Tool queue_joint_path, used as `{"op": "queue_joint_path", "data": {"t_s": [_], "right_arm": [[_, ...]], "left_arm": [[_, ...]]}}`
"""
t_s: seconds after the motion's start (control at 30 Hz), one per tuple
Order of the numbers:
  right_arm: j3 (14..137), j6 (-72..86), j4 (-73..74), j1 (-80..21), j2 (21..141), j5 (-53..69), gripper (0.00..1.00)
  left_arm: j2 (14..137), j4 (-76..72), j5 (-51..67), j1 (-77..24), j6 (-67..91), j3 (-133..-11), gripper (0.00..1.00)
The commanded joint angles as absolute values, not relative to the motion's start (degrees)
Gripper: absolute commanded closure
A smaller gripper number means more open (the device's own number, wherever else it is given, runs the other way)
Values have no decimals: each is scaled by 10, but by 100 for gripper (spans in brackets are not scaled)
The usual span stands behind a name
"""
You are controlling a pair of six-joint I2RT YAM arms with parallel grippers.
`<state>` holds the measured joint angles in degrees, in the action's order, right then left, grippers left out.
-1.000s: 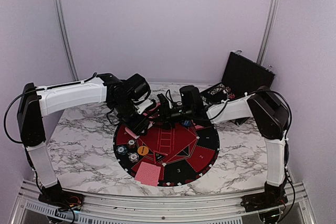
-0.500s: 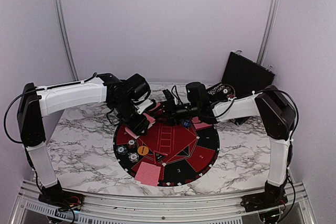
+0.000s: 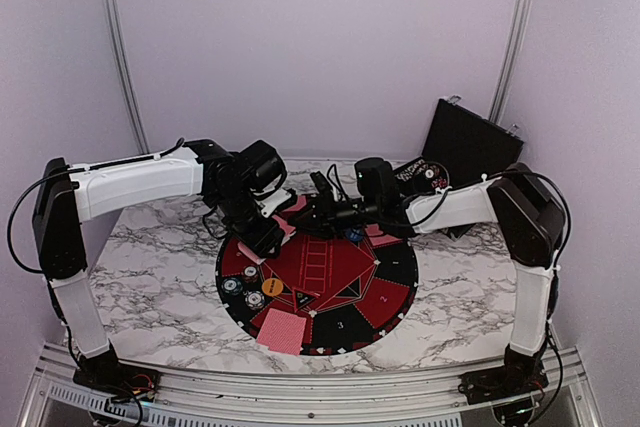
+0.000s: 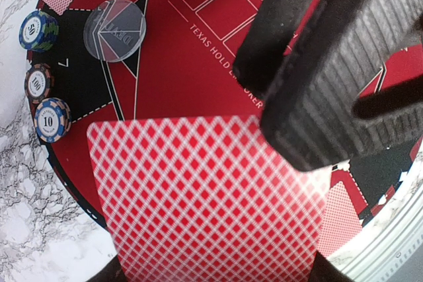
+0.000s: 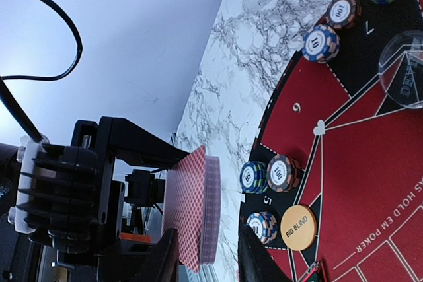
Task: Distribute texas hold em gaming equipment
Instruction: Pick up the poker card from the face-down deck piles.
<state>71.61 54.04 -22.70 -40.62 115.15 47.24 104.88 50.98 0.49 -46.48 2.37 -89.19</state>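
One card deck is clamped back-up over the mat by the left gripper, long axis toward the right gripper, whose half-open jaws straddle it; six chip stacks are seen.

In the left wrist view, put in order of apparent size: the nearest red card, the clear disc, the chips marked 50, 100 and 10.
1. red card, though it is nearest the camera.
2. clear disc.
3. chip marked 50, chip marked 100, chip marked 10: alike, not ranked.
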Motion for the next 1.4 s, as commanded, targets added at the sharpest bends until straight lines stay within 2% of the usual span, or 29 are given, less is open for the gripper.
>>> {"op": "queue_joint_path", "data": {"t_s": [0.0,0.6,1.37], "right_arm": [[718,541,-242,-413,1137,472,71],[725,543,-244,-416,1142,472,90],[726,544,-251,-402,1132,466,99]], "left_arm": [[1045,514,3,-462,23,-890,72],[1045,514,4,-462,24,-887,72],[1043,514,3,-461,24,-883,72]]}}
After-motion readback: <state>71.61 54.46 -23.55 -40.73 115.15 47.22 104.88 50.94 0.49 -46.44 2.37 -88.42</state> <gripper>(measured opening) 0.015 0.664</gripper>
